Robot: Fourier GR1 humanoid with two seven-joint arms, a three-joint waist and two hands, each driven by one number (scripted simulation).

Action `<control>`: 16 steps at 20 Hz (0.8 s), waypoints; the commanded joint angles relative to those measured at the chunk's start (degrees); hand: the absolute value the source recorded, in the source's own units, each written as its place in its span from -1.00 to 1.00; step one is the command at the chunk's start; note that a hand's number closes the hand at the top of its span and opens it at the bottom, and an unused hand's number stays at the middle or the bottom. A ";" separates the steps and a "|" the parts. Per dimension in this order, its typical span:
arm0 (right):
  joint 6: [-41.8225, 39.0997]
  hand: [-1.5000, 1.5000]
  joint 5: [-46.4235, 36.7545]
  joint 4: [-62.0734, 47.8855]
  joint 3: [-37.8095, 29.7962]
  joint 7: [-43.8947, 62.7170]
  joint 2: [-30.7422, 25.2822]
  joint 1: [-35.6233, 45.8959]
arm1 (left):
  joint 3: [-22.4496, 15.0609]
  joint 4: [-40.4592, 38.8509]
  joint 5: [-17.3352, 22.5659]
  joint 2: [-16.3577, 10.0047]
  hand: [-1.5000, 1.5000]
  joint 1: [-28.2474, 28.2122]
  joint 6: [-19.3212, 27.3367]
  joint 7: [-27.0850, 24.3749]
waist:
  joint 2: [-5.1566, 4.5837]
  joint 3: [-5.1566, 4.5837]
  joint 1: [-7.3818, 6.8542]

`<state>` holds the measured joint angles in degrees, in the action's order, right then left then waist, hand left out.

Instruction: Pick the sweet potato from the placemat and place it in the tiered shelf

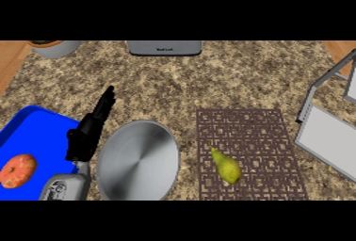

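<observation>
Speckled brown stone covers the bench [208, 80], with strips of pale wood [10, 61] showing at its far corners. On it lies a dark brown placemat [264, 127] with a cut-out lattice pattern, and everything else is placed from that mat.

On the mat's near left part rests the task's thing. It looks like a yellow-green pear [227, 167] rather than a sweet potato, lying on its side with the thin stem end pointing away and to the left. Nothing touches it.

Just right of the placemat stands the tiered shelf [334, 141], a grey frame with flat pale trays, running out of view at the right edge. No item shows on the trays that can be seen.

Just left of the placemat sits a round metal plate [138, 160], bare and shiny. Further left of the mat, beyond the plate, is a blue tray [28, 127] carrying an orange-red round fruit [18, 170].

Between plate and tray the left hand [87, 134] comes up on its grey forearm [66, 186]. Its black fingers are straight and close together, pointing away from the near edge, and they hold nothing. The hand is well apart from the pear. I cannot tell if it touches the tray's rim. The right hand does not show.

Far beyond the placemat, at the back edge, stands a grey appliance [164, 47]. Far to the mat's back left is a grey pot [55, 47].
</observation>
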<state>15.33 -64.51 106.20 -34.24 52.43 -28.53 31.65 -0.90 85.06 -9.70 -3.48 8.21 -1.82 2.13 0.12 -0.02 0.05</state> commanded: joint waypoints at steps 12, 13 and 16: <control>-22.27 -1.00 10.28 22.27 -21.48 16.14 -8.87 -0.89 | 1.22 0.57 0.44 -0.75 0.00 -1.61 0.09 0.22 | 0.95 -0.06 2.87; -23.44 -1.00 13.04 22.76 -24.52 15.66 -7.66 -2.36 | 0.96 -0.42 -0.93 0.54 0.00 -0.33 2.35 0.46 | 1.04 0.00 3.76; -31.15 -1.00 17.71 28.31 -30.29 17.30 -7.85 -4.68 | 3.57 -1.24 0.84 -1.84 0.00 -2.53 0.85 -1.96 | 1.43 -0.05 4.67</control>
<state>-4.12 -52.70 128.78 -57.72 62.28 -35.12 29.31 0.68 84.70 -9.75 -3.83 6.78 -0.57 1.86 1.10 -0.06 3.26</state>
